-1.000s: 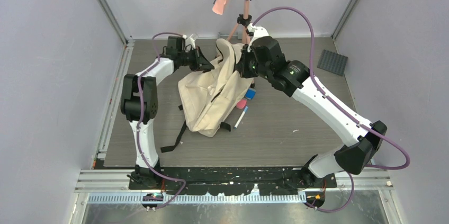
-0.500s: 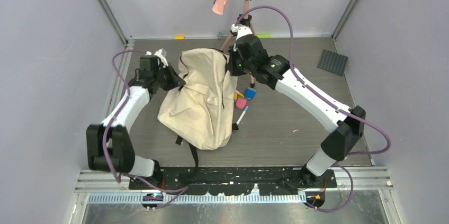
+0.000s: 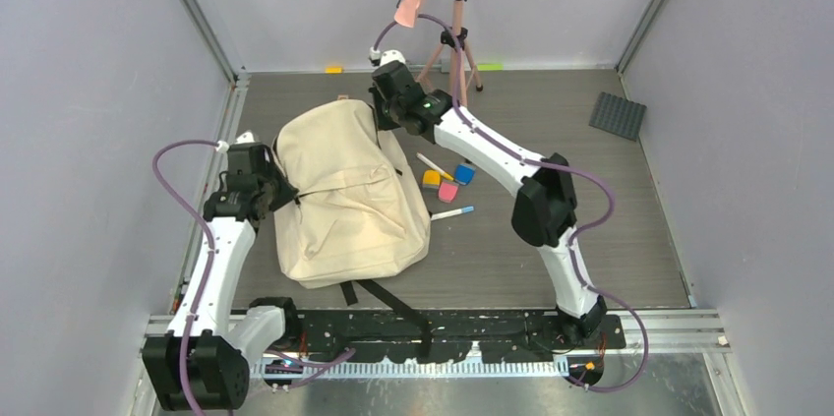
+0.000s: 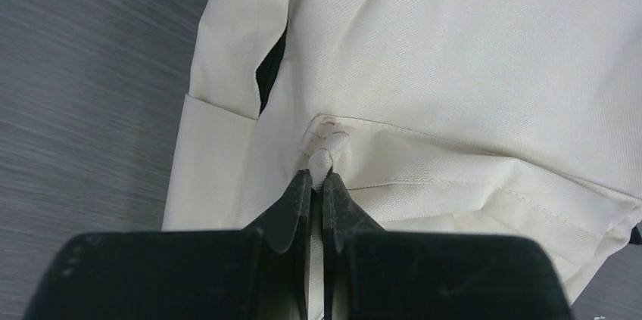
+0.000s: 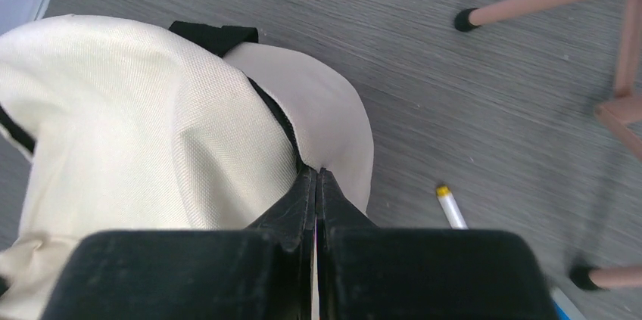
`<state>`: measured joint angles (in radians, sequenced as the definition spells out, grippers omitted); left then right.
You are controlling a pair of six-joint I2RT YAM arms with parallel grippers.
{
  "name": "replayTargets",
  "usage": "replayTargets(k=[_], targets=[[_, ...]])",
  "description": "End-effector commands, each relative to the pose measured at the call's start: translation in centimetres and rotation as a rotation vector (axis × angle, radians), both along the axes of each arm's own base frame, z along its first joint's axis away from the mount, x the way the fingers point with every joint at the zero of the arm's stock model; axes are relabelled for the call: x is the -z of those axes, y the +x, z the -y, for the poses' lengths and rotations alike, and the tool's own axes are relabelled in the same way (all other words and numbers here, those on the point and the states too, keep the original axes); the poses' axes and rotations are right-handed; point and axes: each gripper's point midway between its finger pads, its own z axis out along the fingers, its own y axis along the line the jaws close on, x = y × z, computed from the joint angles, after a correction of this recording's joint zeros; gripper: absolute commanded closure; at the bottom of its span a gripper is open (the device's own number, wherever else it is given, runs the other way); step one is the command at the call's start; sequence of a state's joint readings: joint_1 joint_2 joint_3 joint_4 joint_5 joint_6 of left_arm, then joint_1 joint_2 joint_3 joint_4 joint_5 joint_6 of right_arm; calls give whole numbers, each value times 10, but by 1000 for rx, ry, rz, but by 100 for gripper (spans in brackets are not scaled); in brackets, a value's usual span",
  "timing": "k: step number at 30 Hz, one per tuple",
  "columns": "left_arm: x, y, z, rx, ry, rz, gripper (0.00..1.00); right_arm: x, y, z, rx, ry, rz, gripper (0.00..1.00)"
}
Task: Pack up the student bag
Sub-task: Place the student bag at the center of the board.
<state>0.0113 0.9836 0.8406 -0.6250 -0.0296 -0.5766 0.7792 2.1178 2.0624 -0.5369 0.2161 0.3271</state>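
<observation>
The student bag [image 3: 344,200], cream canvas with black straps, lies spread out on the left half of the table. My left gripper [image 3: 280,192] is at its left edge, shut on a pinched fold of cream fabric [image 4: 323,161] beside a seam. My right gripper [image 3: 386,119] is at the bag's far right corner. It is shut on the bag's edge [image 5: 333,123] right by the black zip [image 5: 276,112]. A black strap [image 3: 379,296] trails from the bag toward the near edge.
Right of the bag lie a white marker with a yellow cap [image 3: 433,165], a yellow block [image 3: 431,178], a blue block [image 3: 464,173], a pink block [image 3: 447,191] and a blue-tipped pen [image 3: 452,212]. A tripod [image 3: 454,32] stands at the back. A grey pad [image 3: 618,115] sits far right.
Both arms have swung left, the left one also nearer, with the bag held. The bag went from bunched and raised at the centre to lying flat at the left, uncovering the small items.
</observation>
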Motion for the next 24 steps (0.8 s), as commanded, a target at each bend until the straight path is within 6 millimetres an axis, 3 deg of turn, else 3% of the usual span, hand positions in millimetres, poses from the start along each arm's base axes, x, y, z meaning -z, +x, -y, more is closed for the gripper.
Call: replayTargets(k=[1, 3, 4, 8, 9, 10, 13, 15, 18, 21, 24], targets=[[8, -15, -20, -68, 19, -56, 100, -16, 25, -21, 23, 52, 47, 100], [10, -21, -21, -71, -5, -75, 100, -11, 23, -30, -1, 71, 19, 93], [10, -23, -22, -77, -13, -79, 95, -11, 22, -32, -11, 76, 13, 82], [-4, -31, -16, -73, -58, -59, 52, -16, 16, -32, -51, 78, 8, 49], [-8, -34, -17, -81, -57, -52, 44, -25, 14, -29, -56, 80, 22, 45], [-12, -36, -17, -88, -56, -47, 37, -26, 14, -26, -55, 75, 22, 38], [-20, -46, -19, -101, -45, -40, 27, -47, 10, -13, -57, 79, 50, 30], [-19, -54, -27, -128, -6, -56, 24, -58, 6, -3, -59, 78, 61, 29], [-13, -62, -30, -151, 0, -79, 27, -68, -4, 11, -60, 79, 62, 29], [-11, -58, -14, -105, -85, -79, 43, -69, -14, 19, -62, 84, 54, 30], [-10, -50, -2, -67, -150, -77, 52, -66, -25, 24, -70, 98, 39, 30]])
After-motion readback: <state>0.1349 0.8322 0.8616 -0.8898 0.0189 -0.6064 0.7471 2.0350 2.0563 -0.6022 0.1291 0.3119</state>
